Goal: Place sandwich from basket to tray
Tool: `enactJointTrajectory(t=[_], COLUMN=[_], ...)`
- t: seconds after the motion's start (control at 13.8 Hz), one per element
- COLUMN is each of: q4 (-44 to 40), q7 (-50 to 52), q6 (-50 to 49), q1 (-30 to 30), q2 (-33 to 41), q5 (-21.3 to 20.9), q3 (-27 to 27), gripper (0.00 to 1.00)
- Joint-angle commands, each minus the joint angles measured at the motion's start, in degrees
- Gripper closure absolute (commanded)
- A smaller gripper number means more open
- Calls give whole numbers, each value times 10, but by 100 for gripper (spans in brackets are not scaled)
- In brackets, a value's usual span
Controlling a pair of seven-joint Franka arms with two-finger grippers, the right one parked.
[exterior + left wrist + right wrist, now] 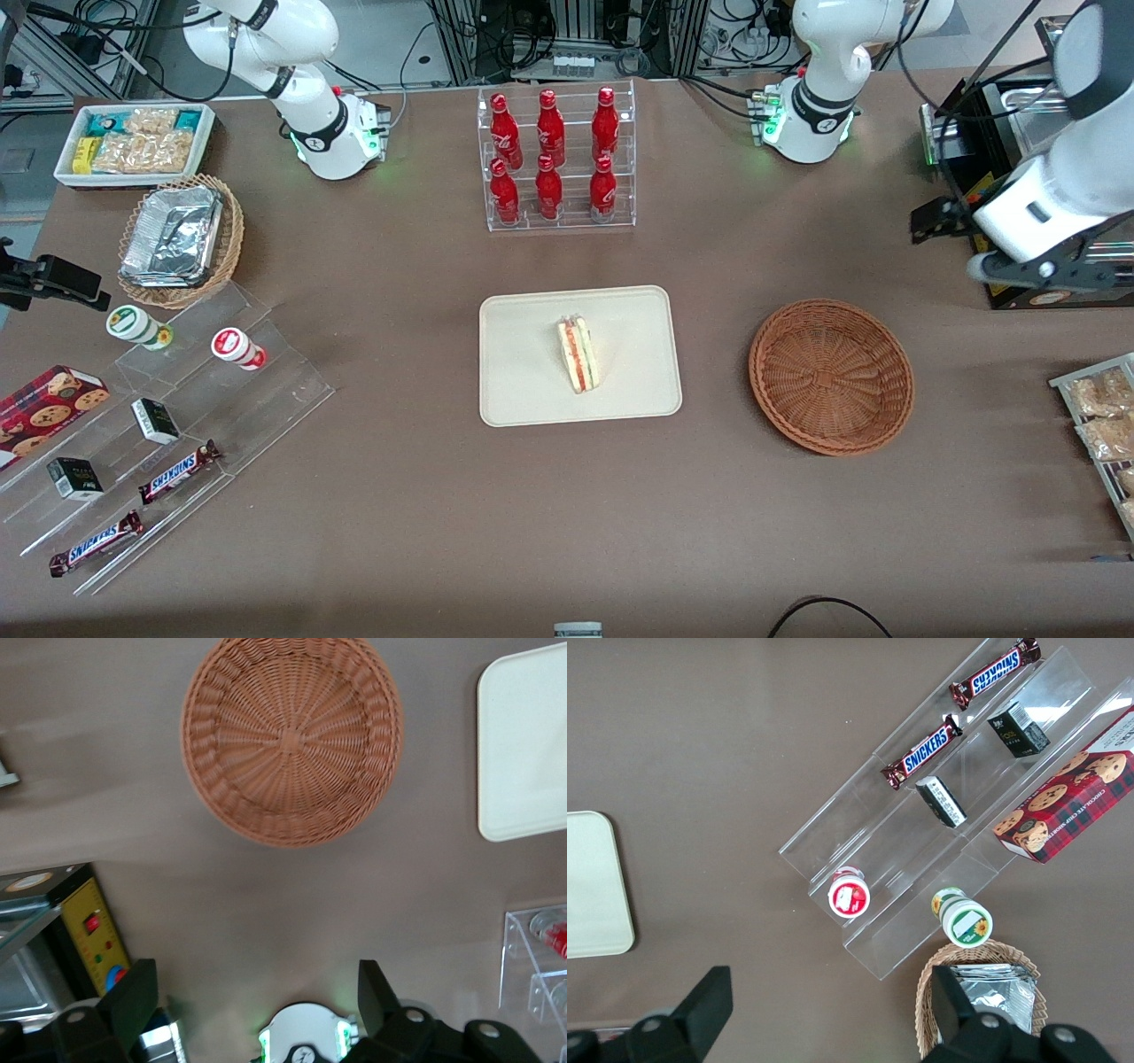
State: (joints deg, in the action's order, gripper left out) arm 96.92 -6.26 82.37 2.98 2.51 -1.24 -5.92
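Observation:
The sandwich (578,354), a pale wedge with red and green filling stripes, lies on the cream tray (523,372) at the middle of the table. The reddish-brown wicker basket (831,377) stands beside the tray toward the working arm's end and holds nothing; the left wrist view also shows it (291,735) empty, along with a corner of the tray (523,744). My left gripper (932,221) hangs high over the table, farther from the front camera than the basket. In the left wrist view the gripper (255,983) is open and empty.
A clear rack of red bottles (555,159) stands farther from the front camera than the tray. A black machine (1019,177) sits close to my gripper. Snack packets (1103,425) lie at the working arm's end. An acrylic display (177,425), a tan foil basket (180,239) and a white bin (135,142) stand at the parked arm's end.

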Motion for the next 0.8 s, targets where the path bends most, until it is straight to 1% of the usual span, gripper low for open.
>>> enactJointTrajectory(t=[0.0, 0.15, 0.22, 0.36, 0.51, 0.58, 0.73], q4=[-21, -51, -53, -65, -140, -158, -154], q7=[-24, -40, -45, -49, -47, -49, -52], q6=[-30, -38, -31, 1, -6, -18, -24], q1=[19, 23, 22, 12, 2, 1, -1], q2=[20, 17, 16, -6, -60, -72, -68], q5=[2, -4, -19, -19, -25, -25, -25], q3=[-6, -3, 10, 39, 44, 45, 51], gripper=[0, 0, 0, 0, 0, 0, 0])
